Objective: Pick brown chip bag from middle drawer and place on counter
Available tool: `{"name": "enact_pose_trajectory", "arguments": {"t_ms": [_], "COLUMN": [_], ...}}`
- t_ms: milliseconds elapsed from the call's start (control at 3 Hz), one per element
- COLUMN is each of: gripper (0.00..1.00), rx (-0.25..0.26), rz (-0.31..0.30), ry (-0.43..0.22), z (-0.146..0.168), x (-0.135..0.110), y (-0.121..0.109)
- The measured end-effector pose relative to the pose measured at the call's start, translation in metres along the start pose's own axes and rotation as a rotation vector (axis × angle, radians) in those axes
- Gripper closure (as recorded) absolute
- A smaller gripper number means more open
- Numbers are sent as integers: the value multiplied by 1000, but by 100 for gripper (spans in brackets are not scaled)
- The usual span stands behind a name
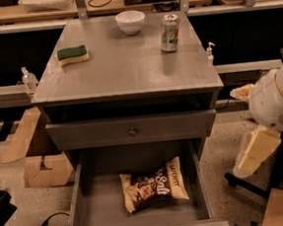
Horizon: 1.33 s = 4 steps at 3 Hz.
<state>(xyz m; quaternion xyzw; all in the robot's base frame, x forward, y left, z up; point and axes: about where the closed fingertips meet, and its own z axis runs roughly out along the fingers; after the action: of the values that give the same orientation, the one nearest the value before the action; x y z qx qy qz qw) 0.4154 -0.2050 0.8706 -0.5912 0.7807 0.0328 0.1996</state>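
Observation:
The brown chip bag [154, 184] lies flat on the floor of the open middle drawer [90, 208], right of centre, with its white "Salt" lettering facing up. The counter [127, 66] is the gray cabinet top above it. My arm's white housing [279, 98] hangs at the right edge of the view. My gripper [253, 150], a cream-coloured piece below the housing, is to the right of the drawer, outside it and apart from the bag.
On the counter stand a green-and-yellow sponge [73, 54] at the back left, a white bowl [130, 22] at the back and a soda can [169, 32] at the back right. A shut drawer front with a knob [132, 131] sits above the open drawer. Cardboard boxes [42, 166] lie on the floor at the left.

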Motion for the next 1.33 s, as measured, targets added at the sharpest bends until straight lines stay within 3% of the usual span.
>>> {"name": "enact_pose_trajectory", "arguments": {"t_ms": [333,667,1000,1333], "gripper": [0,0,0,0], "rx": [-30,-3,43,37], "rz": [-5,-7,1,1], "ry": [-76,-143,-159,-162], "z": [74,136,139,145], "x": [14,10,7,7], "y": [12,-6,-19,-19]}}
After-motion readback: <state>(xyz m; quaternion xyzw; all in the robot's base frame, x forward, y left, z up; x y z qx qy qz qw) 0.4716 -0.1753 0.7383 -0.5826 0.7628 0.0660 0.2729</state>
